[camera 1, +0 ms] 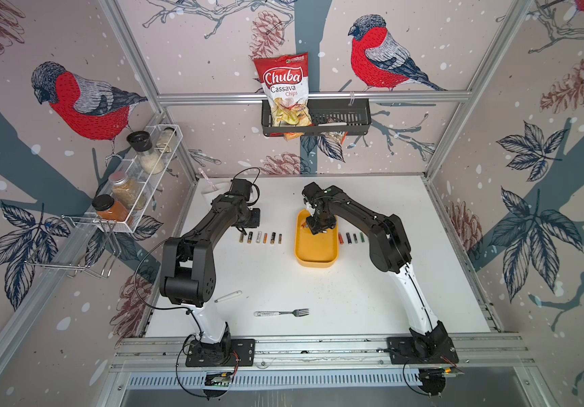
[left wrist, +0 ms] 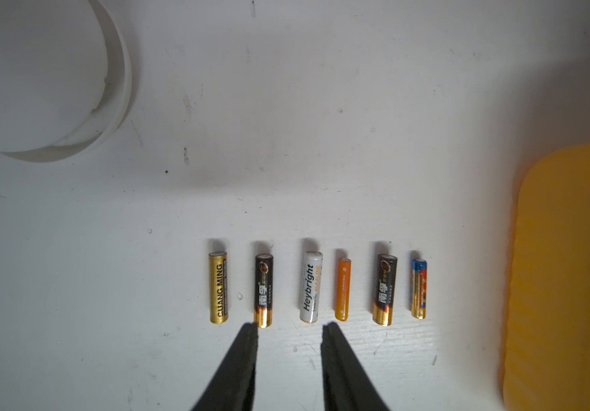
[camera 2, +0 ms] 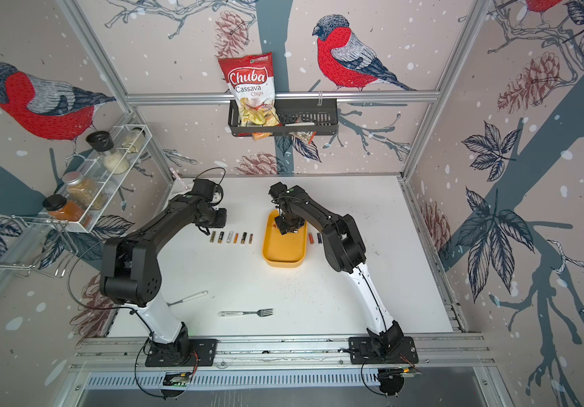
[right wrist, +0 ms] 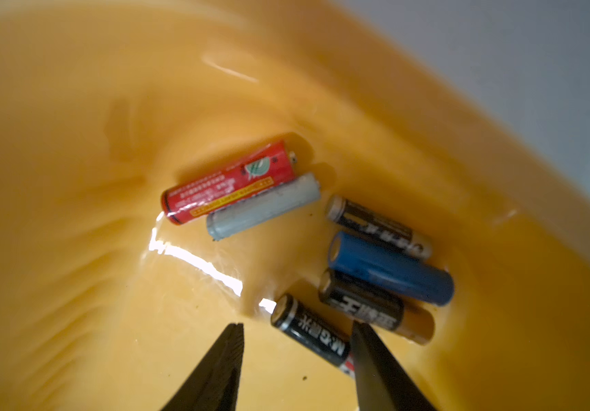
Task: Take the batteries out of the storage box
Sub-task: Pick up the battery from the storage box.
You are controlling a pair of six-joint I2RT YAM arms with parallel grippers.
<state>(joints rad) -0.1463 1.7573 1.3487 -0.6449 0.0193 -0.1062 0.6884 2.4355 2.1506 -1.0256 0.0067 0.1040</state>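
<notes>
The right gripper (right wrist: 297, 324) is held inside the yellow storage box (right wrist: 73, 142), jaws parted over a black M&G battery (right wrist: 309, 334), one of six there. The left gripper (left wrist: 290, 326), narrowly parted and empty, is held near the battery row (left wrist: 310, 286) on the table (left wrist: 322, 142).

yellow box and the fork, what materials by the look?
Yellow box: likely moulded plastic, glossy; bright highlights streak its floor, corners are rounded. Fork: tines look like bare grey metal; handle is pale and speckled, maybe plastic, too small to tell.
</notes>
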